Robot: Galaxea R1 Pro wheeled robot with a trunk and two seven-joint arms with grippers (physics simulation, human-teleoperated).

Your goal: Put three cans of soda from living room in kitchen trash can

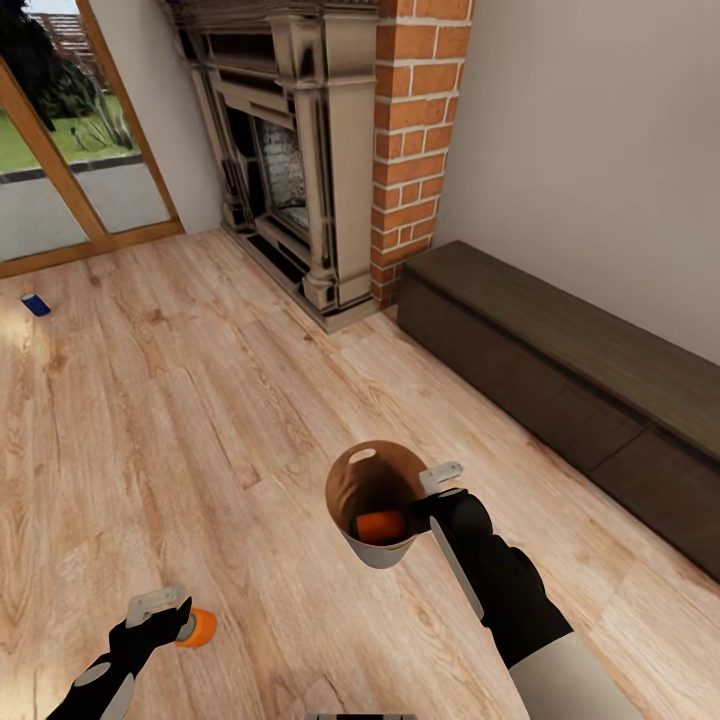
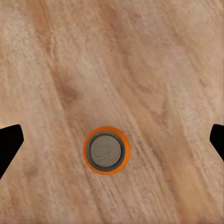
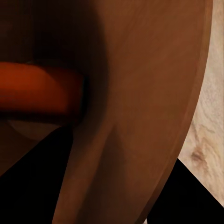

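Observation:
My right gripper (image 1: 441, 491) is shut on the rim of the tash can (image 1: 366, 482) and holds it tilted above the floor. One orange can of soda (image 1: 381, 526) lies inside it, and the right wrist view shows that can (image 3: 39, 91) against the brown inner wall (image 3: 140, 93). A second orange can (image 1: 198, 628) stands upright on the wood floor. My left gripper (image 1: 170, 612) hangs open right above it. From the left wrist, its grey top (image 2: 106, 150) sits between the spread fingertips (image 2: 9, 144). The dark blue can (image 1: 35, 304) lies far off by the glass doors.
A red brick fireplace (image 1: 410, 150) stands at the back wall. A long dark low cabinet (image 1: 560, 370) runs along the right wall. Wood-framed glass doors (image 1: 60, 170) are at the far left. Light plank floor (image 1: 200, 420) spreads between them.

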